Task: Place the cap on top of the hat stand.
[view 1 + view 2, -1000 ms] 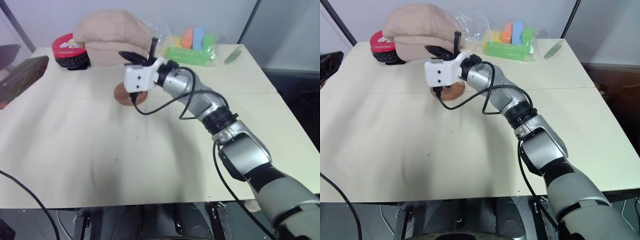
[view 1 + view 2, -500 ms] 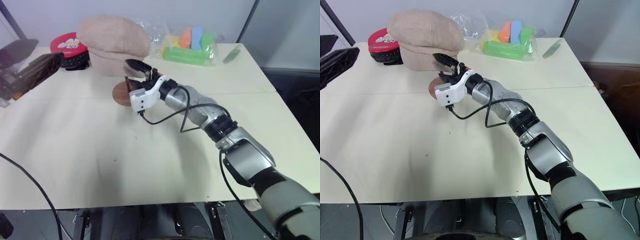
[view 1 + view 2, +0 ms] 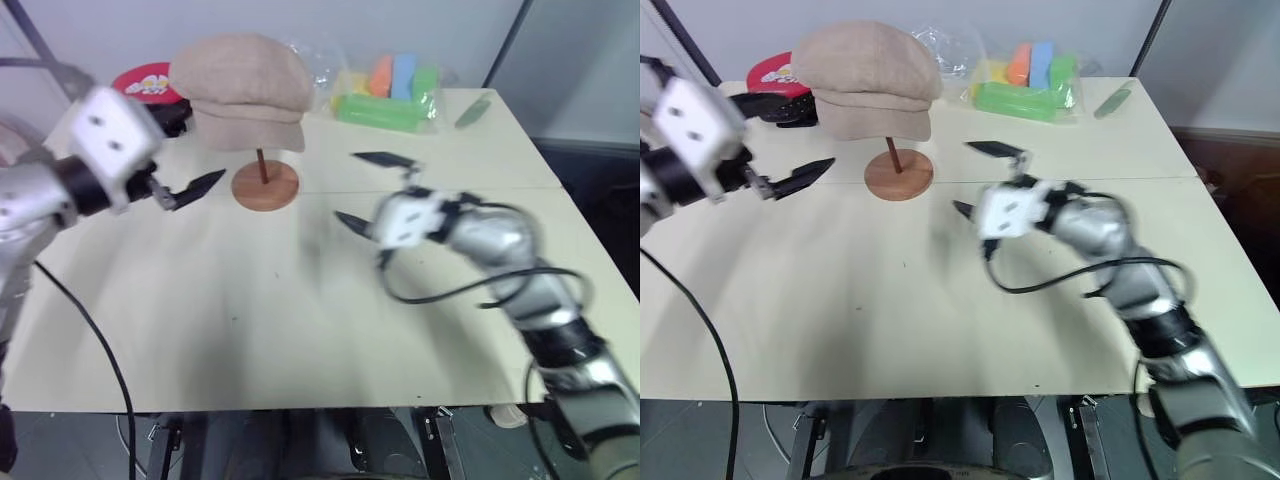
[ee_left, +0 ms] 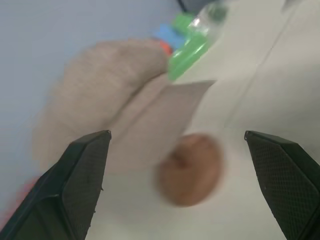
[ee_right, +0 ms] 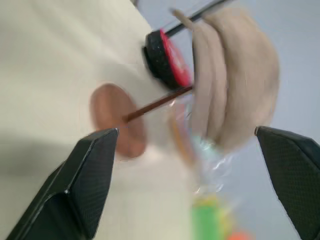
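Observation:
The beige cap (image 3: 243, 88) sits on top of the hat stand, whose thin rod (image 3: 262, 165) rises from a round reddish-brown base (image 3: 265, 186) on the table. My right gripper (image 3: 348, 186) hangs open to the right of the stand, apart from it, holding nothing. My left gripper (image 3: 195, 145) is open to the left of the stand, pointing at it and also empty. The left wrist view shows the cap (image 4: 100, 100) and base (image 4: 190, 167) ahead between its fingers (image 4: 85, 175). The right wrist view shows the cap (image 5: 235, 75) and rod (image 5: 157, 102).
A red-and-black cap (image 3: 150, 85) lies behind the stand at the back left. A clear bag of coloured foam blocks (image 3: 385, 90) and a green object (image 3: 468, 112) lie at the back right. The table (image 3: 250, 320) is bare in front of the stand.
My right gripper has opened, let go of the cap and drawn back to the right. The cap now rests on the stand with the rod showing. My left gripper has swung in from the left.

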Available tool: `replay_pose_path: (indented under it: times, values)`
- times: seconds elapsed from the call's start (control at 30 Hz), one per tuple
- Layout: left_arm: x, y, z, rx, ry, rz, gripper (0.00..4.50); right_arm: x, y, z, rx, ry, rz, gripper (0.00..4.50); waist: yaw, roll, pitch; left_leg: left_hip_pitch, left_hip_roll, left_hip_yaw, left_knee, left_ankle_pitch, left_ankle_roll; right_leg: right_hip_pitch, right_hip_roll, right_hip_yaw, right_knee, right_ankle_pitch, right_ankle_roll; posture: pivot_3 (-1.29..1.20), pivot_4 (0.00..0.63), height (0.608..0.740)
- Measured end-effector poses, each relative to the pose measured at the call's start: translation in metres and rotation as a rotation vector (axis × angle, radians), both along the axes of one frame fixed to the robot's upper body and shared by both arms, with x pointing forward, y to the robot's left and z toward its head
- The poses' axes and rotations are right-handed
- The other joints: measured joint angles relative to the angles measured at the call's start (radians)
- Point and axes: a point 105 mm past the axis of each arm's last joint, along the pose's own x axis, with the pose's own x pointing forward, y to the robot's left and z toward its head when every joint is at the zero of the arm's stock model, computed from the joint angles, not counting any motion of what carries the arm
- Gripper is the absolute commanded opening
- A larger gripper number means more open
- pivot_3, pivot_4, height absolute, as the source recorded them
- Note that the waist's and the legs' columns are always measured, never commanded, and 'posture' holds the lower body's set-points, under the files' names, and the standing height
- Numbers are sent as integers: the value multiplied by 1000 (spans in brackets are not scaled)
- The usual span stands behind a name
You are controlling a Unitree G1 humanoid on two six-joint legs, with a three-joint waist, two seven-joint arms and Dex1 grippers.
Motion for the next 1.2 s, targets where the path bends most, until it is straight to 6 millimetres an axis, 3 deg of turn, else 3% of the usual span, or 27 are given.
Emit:
replay_pose_path:
  times: [0.07,0.17,0.27,0.43,0.6,0.7,0.93,1.0,1.2]
  values:
    - [10,-8,-9,96,-71,-11,4500,-13,-15,15,140,262,33,4472,0,0,0,1,3,2,0,0,1,0,0,0,-1,1,-1,0,150,740]
    - [23,-18,-16,222,-163,-29,4500,-26,-21,43,301,481,97,4472,1,1,0,0,9,4,1,0,1,0,4,0,-2,2,-3,0,150,740]
    - [37,-27,-21,304,-228,-42,4500,-33,-26,64,360,568,112,4472,7,1,0,0,9,4,0,0,1,-1,4,0,-3,2,-3,0,150,740]
    - [63,-38,-39,370,-255,-43,4500,-34,-31,70,370,633,83,4472,9,0,0,-3,8,5,1,-1,3,-2,3,0,-4,2,-2,0,150,740]
    - [75,-44,-51,412,-271,-54,4500,-30,-37,81,398,604,53,4472,8,0,0,-3,9,6,1,-2,3,-3,3,0,-4,2,-2,0,150,740]
    - [80,-46,-47,398,-301,-49,3613,-30,-39,79,387,593,36,4500,9,0,0,-3,9,5,1,-2,3,-3,3,0,-4,2,-2,0,150,740]
    - [80,-37,-30,314,-379,-31,42,-32,-39,72,375,603,34,4500,8,0,0,-3,9,6,1,-2,3,-3,3,0,-4,2,-2,0,150,740]
    - [75,-33,-17,262,-421,-41,42,-32,-39,72,371,600,33,4500,8,1,0,-3,9,6,1,-2,3,-3,3,1,-4,3,-2,0,150,740]
    - [59,-7,-8,166,-481,-105,42,-30,-43,71,360,585,16,4500,8,1,0,-3,9,6,1,-2,3,-3,3,0,-3,3,-2,0,150,740]
